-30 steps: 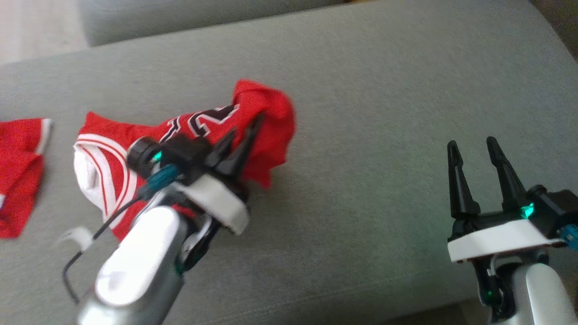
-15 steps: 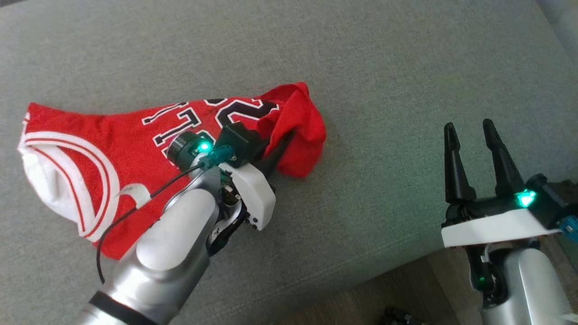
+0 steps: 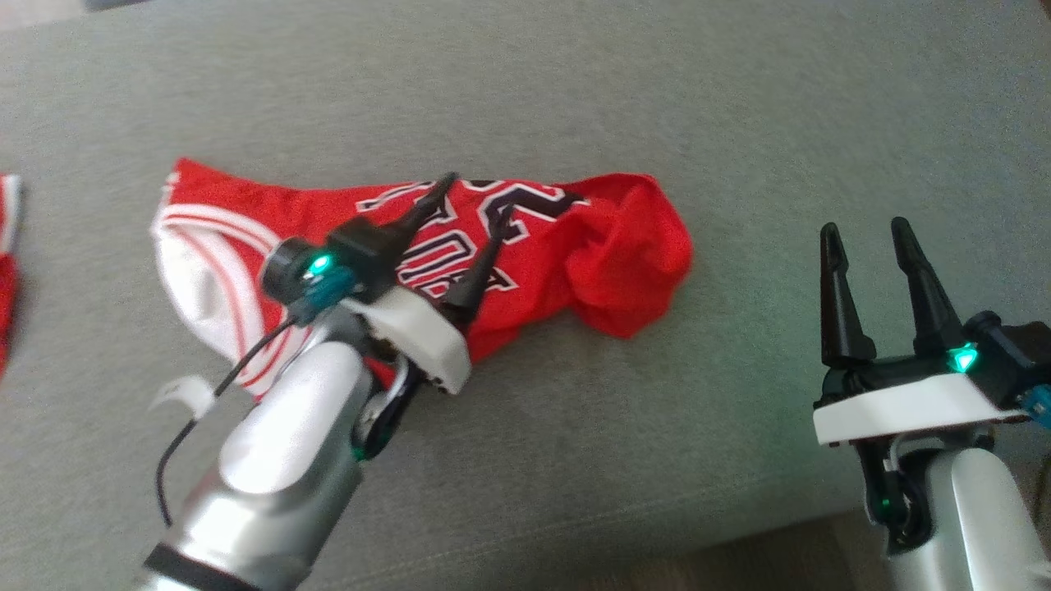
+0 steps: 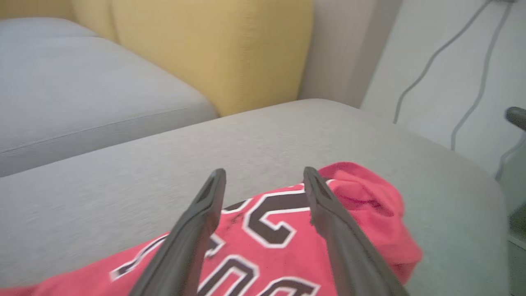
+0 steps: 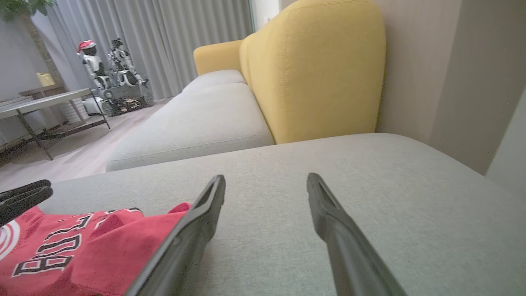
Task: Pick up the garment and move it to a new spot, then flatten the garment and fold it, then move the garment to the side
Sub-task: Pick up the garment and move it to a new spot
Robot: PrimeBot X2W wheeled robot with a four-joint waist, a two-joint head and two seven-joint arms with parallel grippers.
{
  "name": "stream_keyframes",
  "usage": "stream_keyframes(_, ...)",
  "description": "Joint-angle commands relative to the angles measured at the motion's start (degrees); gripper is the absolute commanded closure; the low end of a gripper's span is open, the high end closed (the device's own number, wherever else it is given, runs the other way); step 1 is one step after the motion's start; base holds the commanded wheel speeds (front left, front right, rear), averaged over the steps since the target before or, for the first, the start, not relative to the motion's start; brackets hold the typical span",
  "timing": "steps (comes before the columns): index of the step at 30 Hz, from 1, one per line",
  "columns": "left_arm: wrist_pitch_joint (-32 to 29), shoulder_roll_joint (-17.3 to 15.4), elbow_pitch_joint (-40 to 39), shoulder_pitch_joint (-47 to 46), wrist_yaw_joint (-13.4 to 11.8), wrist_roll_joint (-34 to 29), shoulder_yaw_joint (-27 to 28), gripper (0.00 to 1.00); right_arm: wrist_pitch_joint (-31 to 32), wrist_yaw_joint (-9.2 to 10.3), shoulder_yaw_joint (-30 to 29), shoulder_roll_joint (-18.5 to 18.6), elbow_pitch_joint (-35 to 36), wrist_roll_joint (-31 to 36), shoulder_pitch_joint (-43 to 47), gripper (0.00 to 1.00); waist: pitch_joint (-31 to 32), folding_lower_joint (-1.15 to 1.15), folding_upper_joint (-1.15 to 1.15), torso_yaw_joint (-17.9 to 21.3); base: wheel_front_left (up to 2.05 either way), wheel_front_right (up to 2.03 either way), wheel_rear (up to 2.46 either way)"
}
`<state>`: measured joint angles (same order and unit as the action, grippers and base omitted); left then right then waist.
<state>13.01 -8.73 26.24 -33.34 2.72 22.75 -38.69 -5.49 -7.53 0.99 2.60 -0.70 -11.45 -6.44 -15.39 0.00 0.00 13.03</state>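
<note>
Grey sofa cushion (image 3: 739, 98), red jersey (image 3: 608, 246), black lettering (image 4: 267, 224) partly legible, left fingers (image 3: 423, 205) and right fingers (image 3: 837, 304) spread, empty.

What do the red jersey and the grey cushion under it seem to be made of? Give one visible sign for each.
Red jersey: looks like a thin, soft knit, probably synthetic sportswear cloth; it crumples into loose folds and its surface is matte.
Grey cushion: apparently woven upholstery fabric, matte, judging by its fine flecked texture.
</note>
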Motion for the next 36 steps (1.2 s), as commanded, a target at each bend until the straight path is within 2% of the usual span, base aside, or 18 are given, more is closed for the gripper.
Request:
stream_keyframes(1, 0.7, -1.9, -2.3, 0.2, -1.1, 0.6, 3.1, 0.0, 0.4, 0.04, 0.9, 0.3, 2.0, 0.6, -0.9, 0.0, 2.6, 0.0, 0.0, -3.5, 0.0, 0.0, 0.0)
stream_keyframes(10, 1.8, -7.8, -5.6, 7.2, -6.4, 2.5, 10.7, 0.0, 3.0, 0.04, 0.3, 0.3, 2.6, 2.1, 0.5, 0.0, 6.8, 0.0, 0.0, -10.2, 0.0, 0.0, 0.0)
stream_keyframes(18, 1.9, -12.5, -8.4, 14.2, -9.5, 4.1, 16.7, 0.0, 4.5, 0.04, 0.1, 0.3, 2.1, 2.4, 2.2, 0.0, 9.9, 0.0, 0.0, -13.1, 0.0, 0.0, 0.0)
stream_keyframes(36, 1.2, -14.9, -18.8, 26.4, -13.0, 3.9, 17.2, 0.0, 6.3, 0.04, -0.9, 0.3, 2.2, 1.8, 7.8, 0.0, 15.8, 0.0, 0.0, -13.7, 0.0, 0.0, 0.0)
